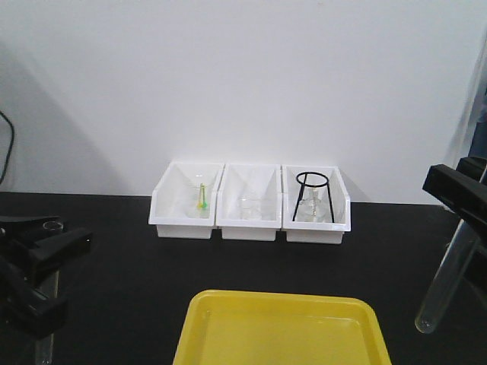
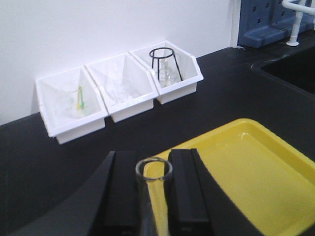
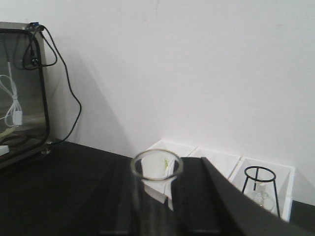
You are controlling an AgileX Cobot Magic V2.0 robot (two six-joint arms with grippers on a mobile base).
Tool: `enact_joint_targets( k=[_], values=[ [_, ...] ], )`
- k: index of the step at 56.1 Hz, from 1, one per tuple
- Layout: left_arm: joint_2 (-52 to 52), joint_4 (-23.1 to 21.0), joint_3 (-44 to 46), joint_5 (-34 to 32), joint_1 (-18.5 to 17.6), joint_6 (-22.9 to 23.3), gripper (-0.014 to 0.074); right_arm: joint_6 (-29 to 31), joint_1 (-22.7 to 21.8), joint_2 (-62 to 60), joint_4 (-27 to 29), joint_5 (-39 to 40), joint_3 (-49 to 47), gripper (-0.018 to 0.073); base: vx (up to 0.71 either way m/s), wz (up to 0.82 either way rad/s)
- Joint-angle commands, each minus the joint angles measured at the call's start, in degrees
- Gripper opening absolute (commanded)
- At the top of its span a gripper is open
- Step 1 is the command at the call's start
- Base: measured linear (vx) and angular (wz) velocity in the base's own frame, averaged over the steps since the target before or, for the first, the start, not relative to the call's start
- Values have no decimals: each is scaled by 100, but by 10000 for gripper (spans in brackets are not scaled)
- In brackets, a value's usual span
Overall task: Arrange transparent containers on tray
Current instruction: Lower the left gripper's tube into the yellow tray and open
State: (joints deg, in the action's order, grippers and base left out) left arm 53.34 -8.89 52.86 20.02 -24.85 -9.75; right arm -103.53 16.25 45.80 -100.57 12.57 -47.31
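Both slim clear glass test tubes are off the black tabletop (image 1: 122, 251) and neither lies in the wide, shallow yellow plastic tray (image 1: 281, 334), whose visible part is bare. The left claw (image 2: 153, 186) pinches the left test tube (image 2: 149, 212) just below its open rim, to the left of the tray. The right claw (image 3: 158, 196) grips the right test tube (image 1: 445, 277) near its top, so the long body hangs tilted, round bottom down, to the right of the tray's right edge. Far behind, three white plastic bins (image 1: 247, 201) stand in a row against the wall, the right one holding a black wire tripod stand (image 1: 312, 194). The placing looks not yet begun. The main risk is the glass. Smooth walls held only near the rim could swing or slide through the pads, and a tube brought down steeply might knock its bottom on the raised rim or the tray floor. Once let go, a round tube will probably roll to the rim or against its twin. How firmly the left tube is seated is hard to judge, as the claw hides most of it in the front view.
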Motion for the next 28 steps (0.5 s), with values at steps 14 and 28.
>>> enact_joint_targets(
  k=[14, 28],
  values=[
    [-59, -68, 141, -476, -34, 8, -1, 28, -28, -3, -220, -114, -171, -12, 24, -24],
    [-59, -68, 141, -476, -34, 8, -1, 28, -28, -3, -220, -121, -171, -12, 14, -15]
  ],
)
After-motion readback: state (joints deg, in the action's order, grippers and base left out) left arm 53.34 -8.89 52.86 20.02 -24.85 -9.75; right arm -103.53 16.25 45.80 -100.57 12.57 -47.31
